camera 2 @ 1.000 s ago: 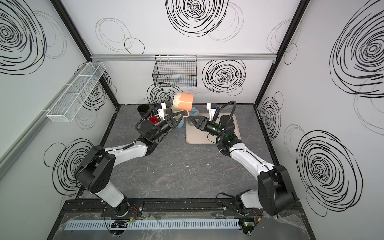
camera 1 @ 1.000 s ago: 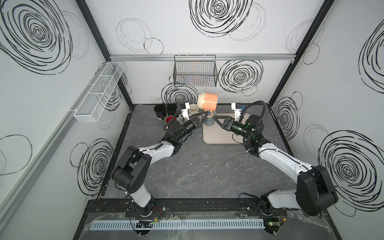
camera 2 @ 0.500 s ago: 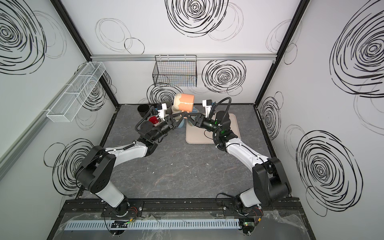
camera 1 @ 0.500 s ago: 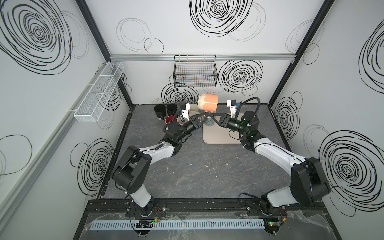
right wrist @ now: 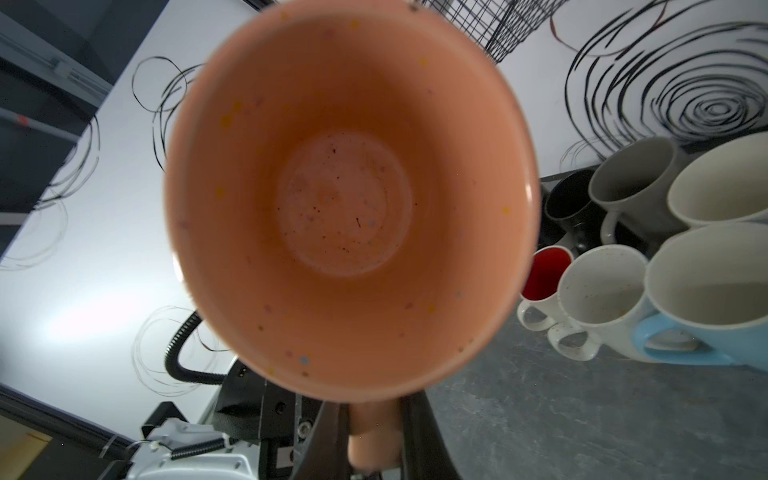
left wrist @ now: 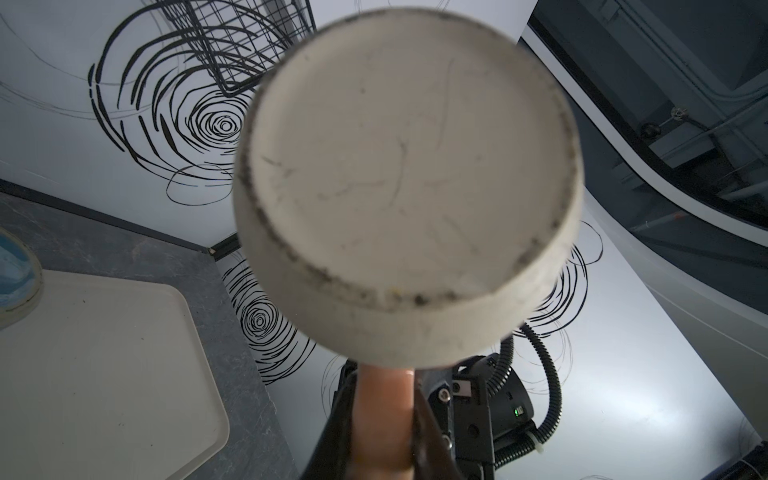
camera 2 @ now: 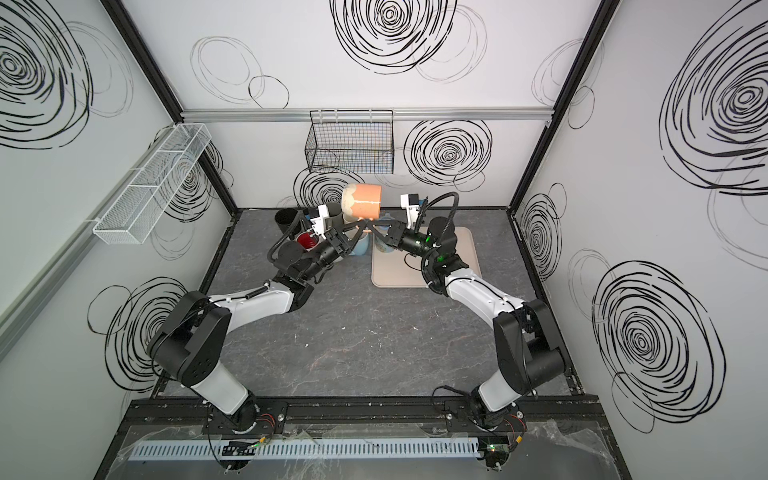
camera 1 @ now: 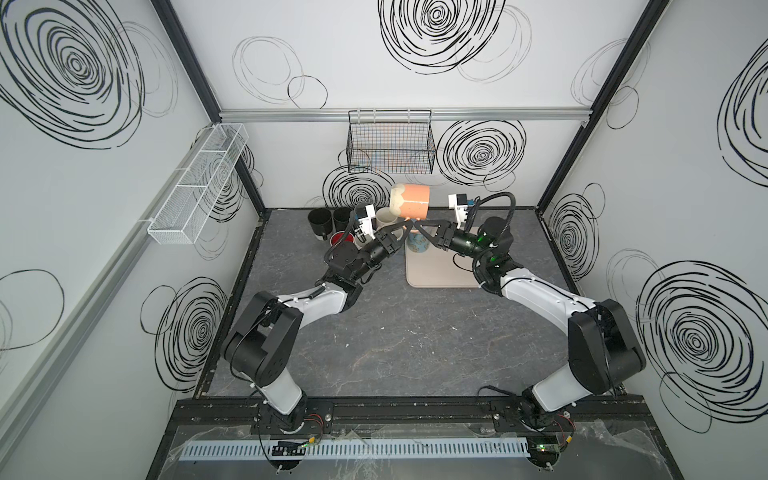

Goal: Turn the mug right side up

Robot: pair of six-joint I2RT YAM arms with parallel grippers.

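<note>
Holding orange mug (camera 1: 409, 202) mid-air, on its side, handle down, mouth twd right arm. Clamped on handle w/ both L gripper (camera 1: 408, 226) and R gripper (camera 1: 419, 228). Hovering near tray's (camera 1: 440, 270) far-left corner.

- The mug (camera 1: 409, 202) is peach-orange outside, with a bare cream base (left wrist: 407, 166) and a speckled orange inside (right wrist: 345, 208).
- It is empty.
- In both top views the mug (camera 2: 361, 202) lies on its side in mid-air, toward the back middle, base leftward and mouth rightward.
- Its handle (right wrist: 374, 432) points downward.
</note>
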